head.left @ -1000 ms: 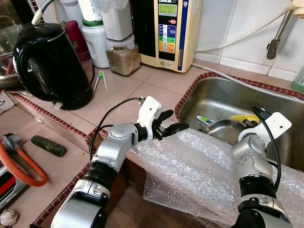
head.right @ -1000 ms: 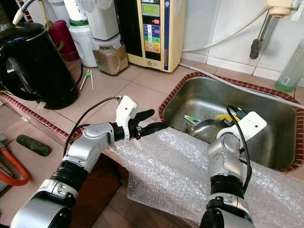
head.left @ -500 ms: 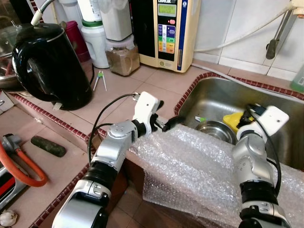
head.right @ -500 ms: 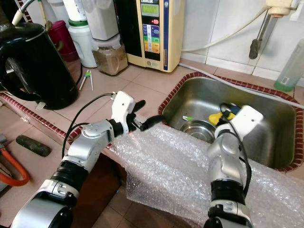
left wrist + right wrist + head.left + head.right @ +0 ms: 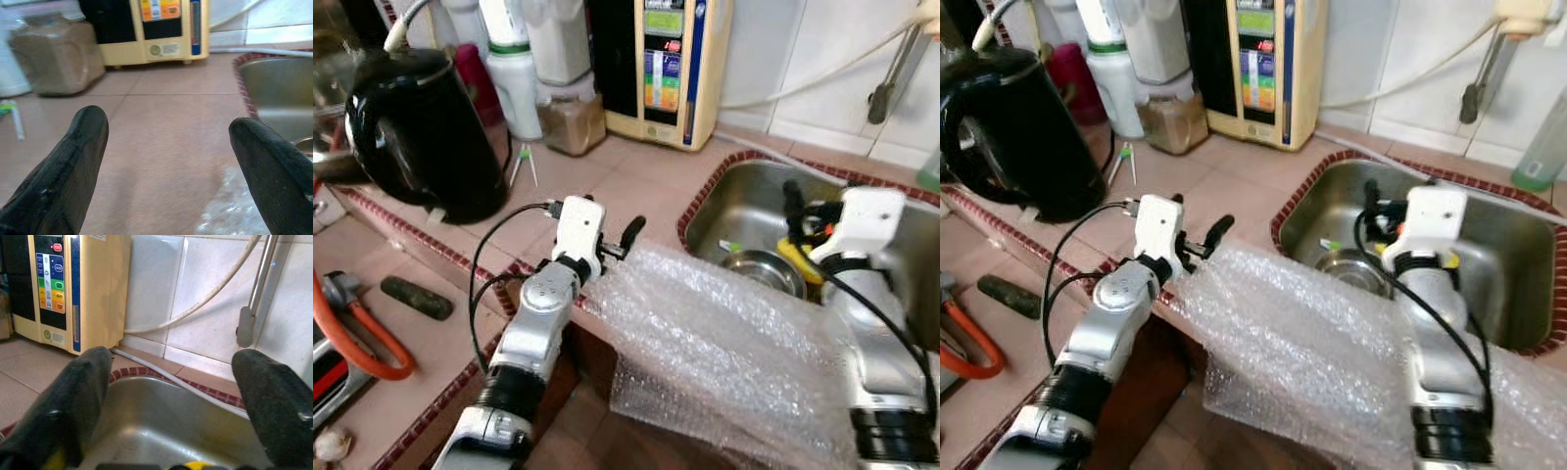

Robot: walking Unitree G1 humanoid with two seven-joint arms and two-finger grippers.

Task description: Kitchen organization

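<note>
Crinkled bubble wrap (image 5: 705,343) drapes the counter edge beside the steel sink (image 5: 754,201); left gripper (image 5: 168,161) and right gripper (image 5: 171,396) both spread, empty.

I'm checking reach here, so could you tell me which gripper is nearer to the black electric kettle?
Left. The left gripper hovers over the tiled counter, to the right of the black electric kettle; the right gripper is farther off, over the steel sink.

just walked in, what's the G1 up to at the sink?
It stands at the kitchen counter with a sheet of bubble wrap draped over the front edge of the sink. The left pincer is open at the wrap's corner by the counter edge, not gripping it. The right pincer is open above the sink, where a steel bowl and something yellow lie.
</note>
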